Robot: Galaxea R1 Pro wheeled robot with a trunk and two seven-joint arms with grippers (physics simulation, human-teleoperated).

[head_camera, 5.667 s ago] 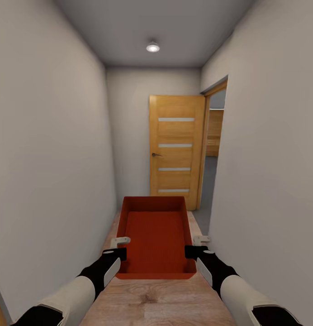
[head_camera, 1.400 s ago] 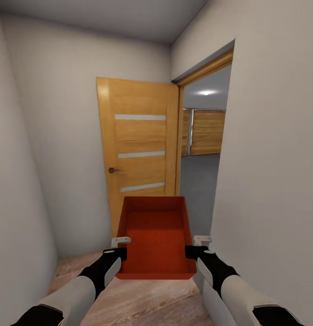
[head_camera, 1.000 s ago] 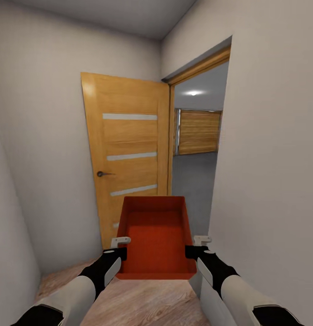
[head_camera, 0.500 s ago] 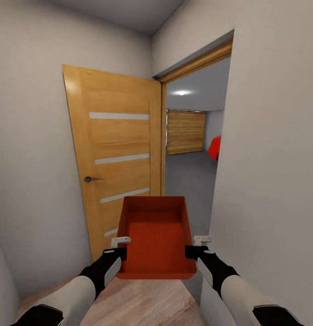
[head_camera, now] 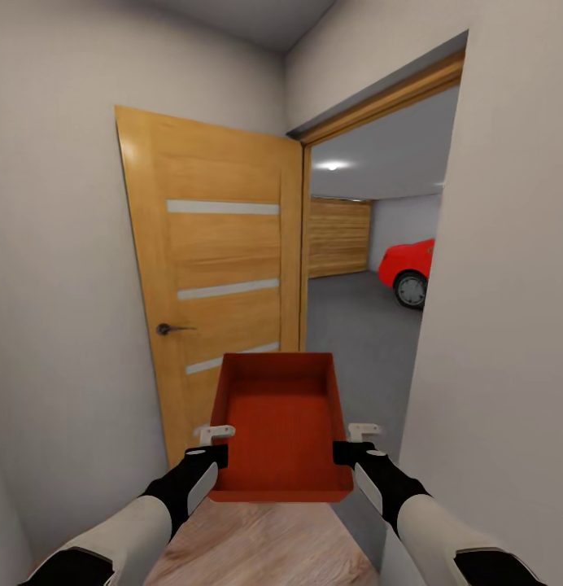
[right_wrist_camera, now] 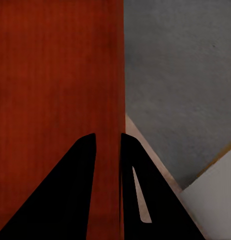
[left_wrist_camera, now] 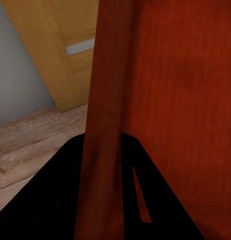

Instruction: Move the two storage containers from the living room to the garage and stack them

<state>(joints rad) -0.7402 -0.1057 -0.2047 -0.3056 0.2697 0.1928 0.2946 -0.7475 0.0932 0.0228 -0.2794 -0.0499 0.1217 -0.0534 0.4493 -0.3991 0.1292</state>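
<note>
You carry bin (head_camera: 281,423) at 12 o'clock, left gripper (head_camera: 214,446) and right gripper (head_camera: 351,443) each clamped on side wall. Risk: turning toward garage (head_camera: 359,325) at 1 o'clock, bin clips door (head_camera: 220,268) or jamb, slips.

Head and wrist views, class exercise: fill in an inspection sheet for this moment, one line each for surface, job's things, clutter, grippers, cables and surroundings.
Surface: light wood plank floor underfoot; dark grey concrete floor beyond the doorway.
Job's things: one red-orange storage container, empty, carried level between both arms.
Clutter: nothing seen.
Grippers: left gripper clamped on the container's left wall; right gripper clamped on its right wall, fingers either side of the wall in both wrist views.
Cables: nothing seen.
Surroundings: narrow hallway with pale walls; wooden door swung open; garage ahead with red car and wooden plank doors.
</note>
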